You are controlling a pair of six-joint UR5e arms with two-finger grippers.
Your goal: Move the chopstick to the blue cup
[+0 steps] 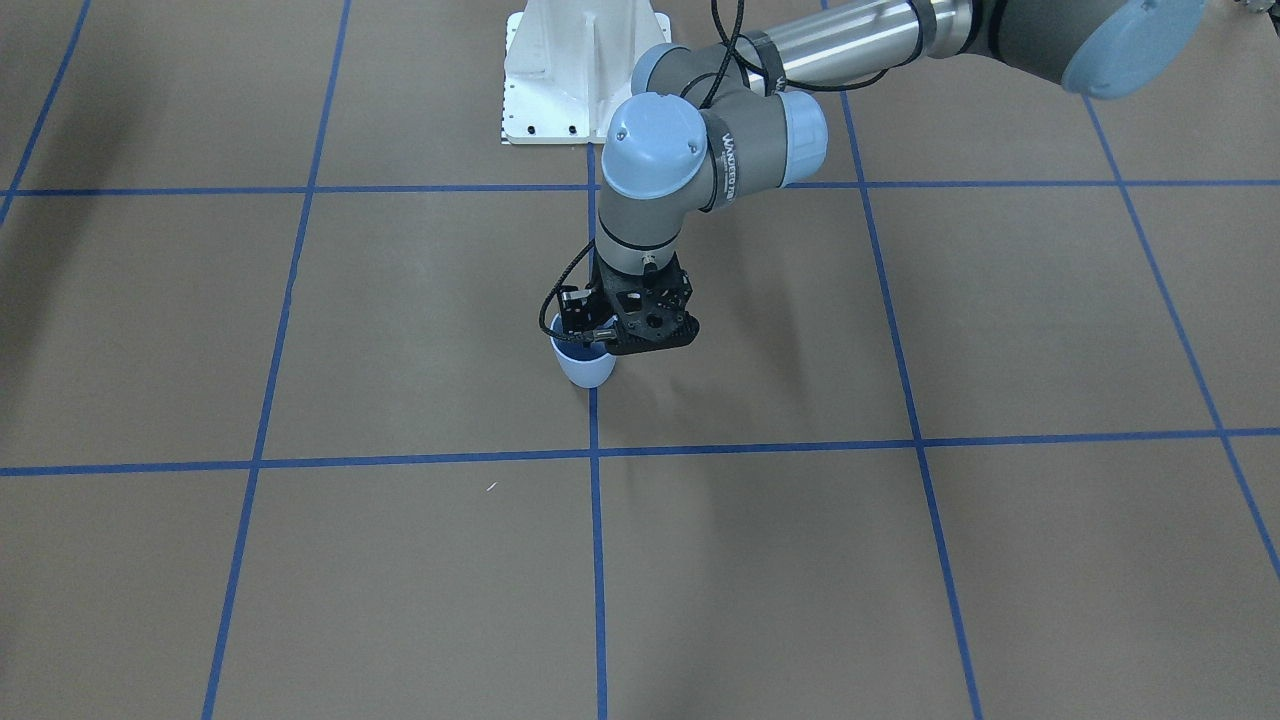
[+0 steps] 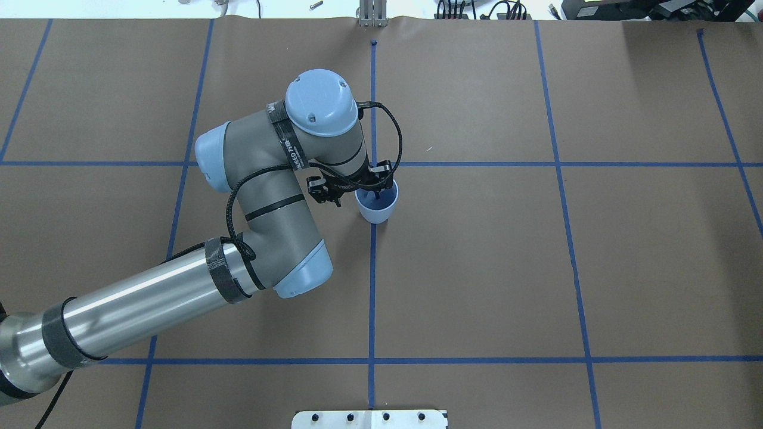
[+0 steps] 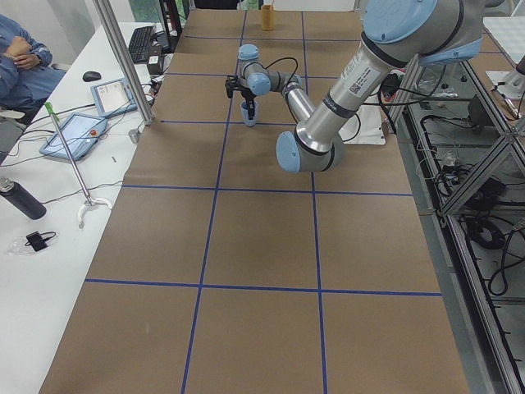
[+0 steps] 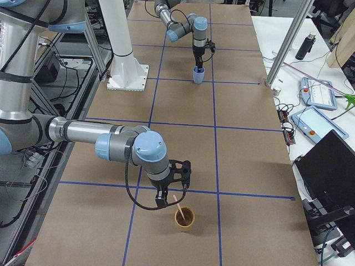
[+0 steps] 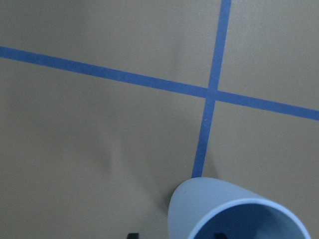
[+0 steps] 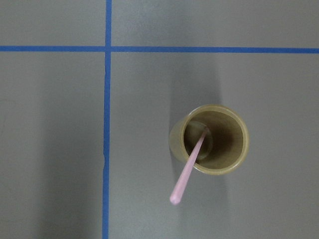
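Note:
The blue cup [image 2: 377, 208] stands upright on a blue tape line near the table's middle; it also shows in the front view [image 1: 588, 372] and in the left wrist view [image 5: 199, 209]. My left gripper [image 2: 372, 189] hangs over its rim, one fingertip outside the wall and one inside, apart from the wall, open. One pale pink chopstick [image 6: 189, 169] leans in a tan cup [image 6: 174, 142], top end out over the rim. In the exterior right view my right gripper [image 4: 171, 195] is at the chopstick's [image 4: 178, 201] top end; I cannot tell if it is open or shut.
The tan cup [image 4: 184, 217] stands near the table's end on my right side. A white base plate [image 1: 585, 70] sits at the robot's side. An operator [image 3: 20, 53], tablets and a metal post [image 3: 123, 57] are beside the table.

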